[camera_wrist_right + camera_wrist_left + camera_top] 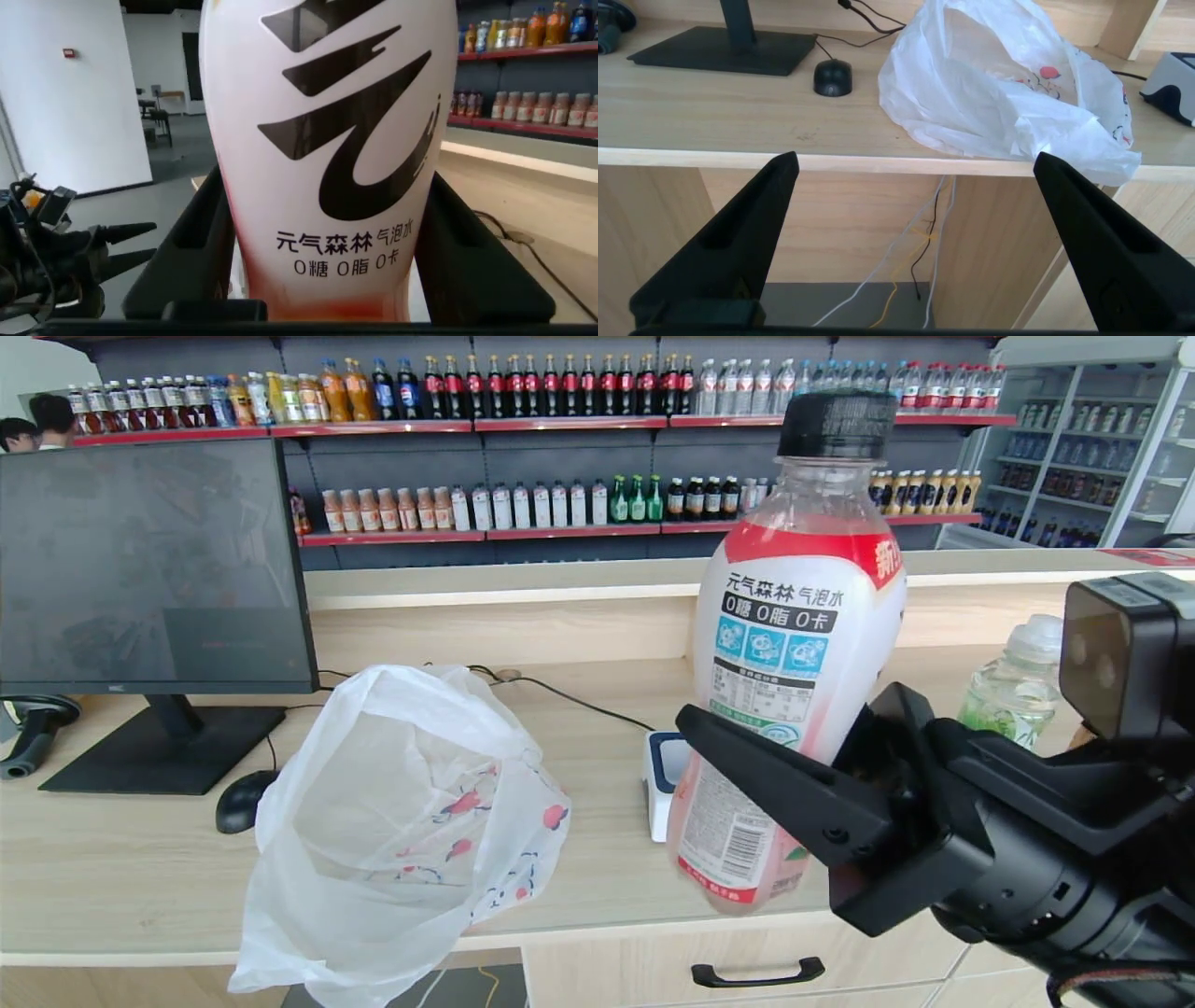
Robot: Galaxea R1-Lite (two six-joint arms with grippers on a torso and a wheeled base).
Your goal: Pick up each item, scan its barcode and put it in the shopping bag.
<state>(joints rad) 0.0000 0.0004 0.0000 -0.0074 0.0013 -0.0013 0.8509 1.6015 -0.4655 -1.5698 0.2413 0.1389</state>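
A pink drink bottle with a white label and black cap hangs upright above the counter's front edge, with my right gripper shut on its lower half. Its barcode faces the head camera. The bottle sits between the right gripper's black fingers. Just behind the bottle, a small white and blue scanner stands on the counter. The white plastic shopping bag rests open at the counter's front, left of the scanner. My left gripper is open, low in front of the counter, below the bag.
A monitor on a stand, a black mouse and a handheld scanner occupy the counter's left. A clear bottle of green drink stands at the right. Cables run along the back; a drawer handle sits below the edge.
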